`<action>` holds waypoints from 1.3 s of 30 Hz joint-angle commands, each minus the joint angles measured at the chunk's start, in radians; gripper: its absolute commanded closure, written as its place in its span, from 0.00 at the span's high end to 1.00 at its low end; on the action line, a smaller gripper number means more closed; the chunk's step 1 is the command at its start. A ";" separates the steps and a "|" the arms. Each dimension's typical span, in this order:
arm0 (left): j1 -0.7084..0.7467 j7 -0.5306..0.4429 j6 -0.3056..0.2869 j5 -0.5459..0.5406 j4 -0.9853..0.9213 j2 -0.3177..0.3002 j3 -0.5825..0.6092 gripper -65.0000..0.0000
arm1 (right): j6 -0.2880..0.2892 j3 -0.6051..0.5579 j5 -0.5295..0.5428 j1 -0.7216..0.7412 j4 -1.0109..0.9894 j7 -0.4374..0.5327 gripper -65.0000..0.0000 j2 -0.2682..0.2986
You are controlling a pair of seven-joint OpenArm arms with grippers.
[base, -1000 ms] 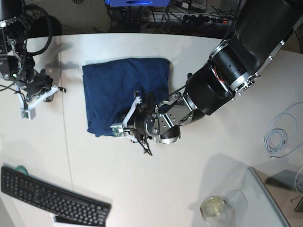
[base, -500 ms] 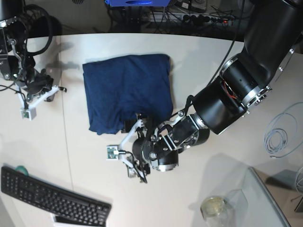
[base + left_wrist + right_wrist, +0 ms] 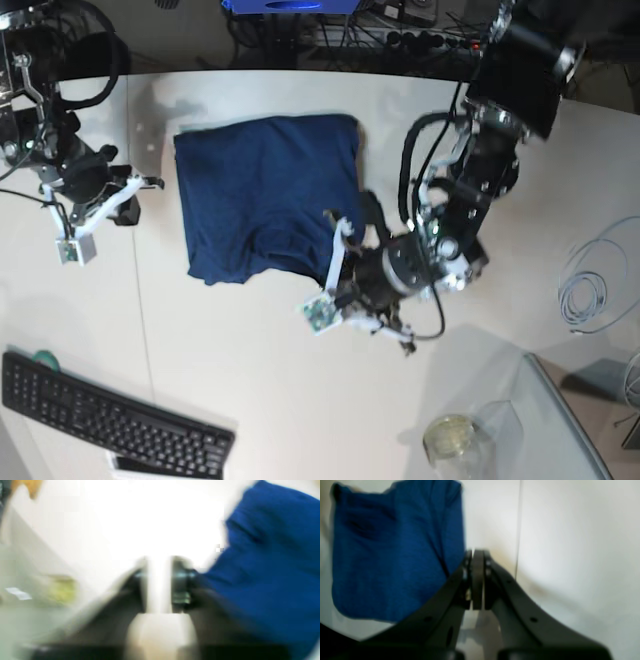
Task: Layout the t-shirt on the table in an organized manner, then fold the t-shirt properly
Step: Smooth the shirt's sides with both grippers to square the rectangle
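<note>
Navy t-shirt lies as a compact, roughly rectangular bundle on the white table, lower edge wavy, few creases. Left gripper slightly open, near its lower corner; right gripper closed.

Big dark blue soft cloth shirt: matt, looks smooth, small soft wrinkles along edge. Wide white smooth tabletop: bit shiny, bright glare under my left hand. Long black keyboard: hard plastic, bumpy with keys. Thin pale looped cable: smooth, looks like plastic. My right hand: black, hard, mostly dull. My left one: dark, blurry, some shiny spots.
</note>
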 commanded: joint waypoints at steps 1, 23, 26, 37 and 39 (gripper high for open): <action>0.042 -0.026 0.009 -0.009 0.057 0.004 -0.048 0.00 | 0.005 -0.014 0.007 0.000 0.039 0.017 0.00 0.014; 0.504 -0.388 0.101 -0.009 -0.194 0.025 -0.281 0.00 | 0.005 -0.363 0.001 0.032 -0.196 0.222 0.00 0.021; 0.506 -0.388 0.103 -0.012 -0.184 0.025 -0.281 0.00 | 0.005 -0.361 0.001 0.020 -0.185 0.226 0.00 0.023; 0.524 -0.386 0.104 -0.017 0.050 0.034 -0.370 0.00 | 0.001 -0.310 0.004 0.077 0.021 0.119 0.00 0.064; 0.484 -0.386 0.104 -0.009 0.021 0.068 -0.370 0.00 | 0.005 -0.312 0.004 0.159 -0.022 0.088 0.00 0.035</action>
